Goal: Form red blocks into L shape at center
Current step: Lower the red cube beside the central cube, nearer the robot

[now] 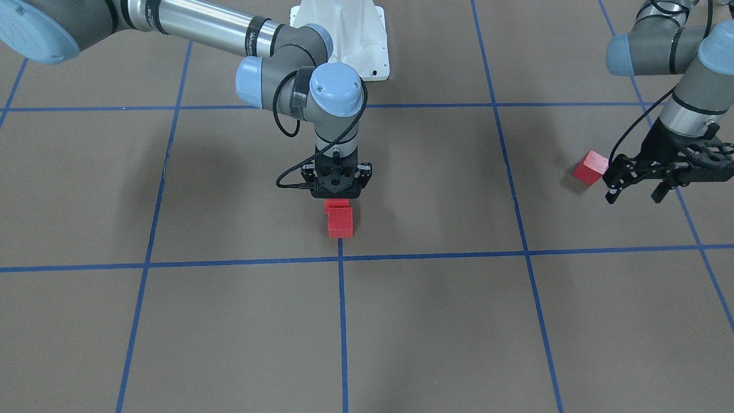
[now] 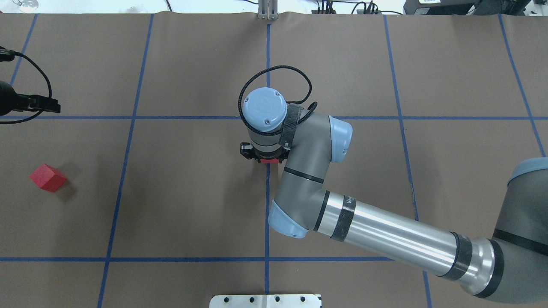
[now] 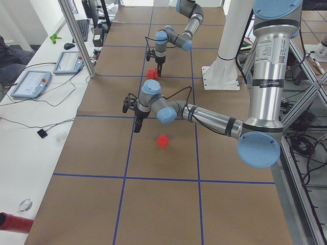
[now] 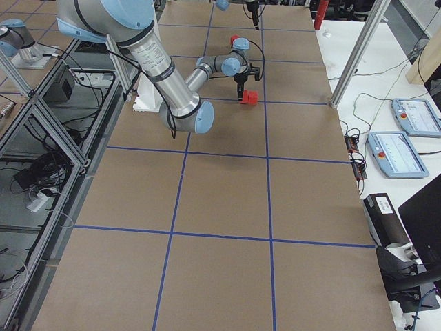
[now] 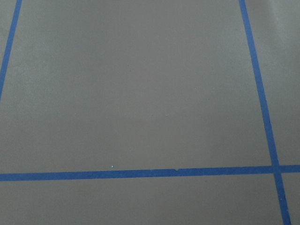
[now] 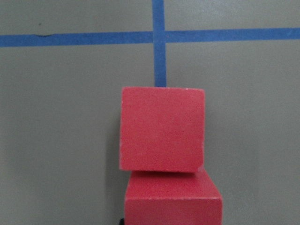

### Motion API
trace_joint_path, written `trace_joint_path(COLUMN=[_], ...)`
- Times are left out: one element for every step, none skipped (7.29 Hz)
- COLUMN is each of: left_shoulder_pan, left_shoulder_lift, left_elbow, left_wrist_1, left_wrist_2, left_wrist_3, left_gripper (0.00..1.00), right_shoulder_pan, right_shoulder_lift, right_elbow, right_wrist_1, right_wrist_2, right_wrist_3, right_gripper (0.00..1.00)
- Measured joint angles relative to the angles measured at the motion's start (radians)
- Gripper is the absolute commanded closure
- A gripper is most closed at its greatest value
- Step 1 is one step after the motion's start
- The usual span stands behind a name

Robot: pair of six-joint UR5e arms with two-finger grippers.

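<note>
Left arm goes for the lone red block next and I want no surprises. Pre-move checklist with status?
1. Left tool open and empty: ok.
2. Lone red block in the left wrist view: not ok, only brown surface shows.
3. Left tool over lone red block: not ok, it hangs beside it.
4. Placed pair touching: ok, slightly skewed.
5. Placed pair by center crossing: ok, just robot-side.
6. Right tool clear of placed pair: not ok, still gripping one block.

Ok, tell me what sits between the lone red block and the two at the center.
Nothing but bare brown surface crossed by one blue tape line, lone block to center pair, shown in the overhead view.
</note>
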Motion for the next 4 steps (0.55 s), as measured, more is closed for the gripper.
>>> trace_joint_path(left_shoulder_pan=[0.000, 0.000, 0.000, 0.000], left_shoulder_lift=[0.000, 0.001, 0.001, 0.001], left_elbow=[0.002, 0.004, 0.006, 0.007], left_wrist_1=[0.000, 0.000, 0.000, 0.000], left_wrist_2=[0.000, 0.000, 0.000, 0.000], left_wrist_3=[0.001, 0.001, 0.002, 0.003], left_gripper=[0.00, 0.00, 0.00, 0.00], right_shoulder_pan=[0.000, 0.000, 0.000, 0.000], right_shoulder_lift=[-0.002, -0.003, -0.008, -0.015], right_elbow=[0.000, 0.000, 0.000, 0.000], right_wrist_1=[0.001, 0.005, 0.020, 0.043], right_wrist_2=[-0.007, -0.013, -0.019, -0.022], right_wrist_3=[0.000, 0.000, 0.000, 0.001], right_gripper=[0.11, 0.03, 0.02, 0.02])
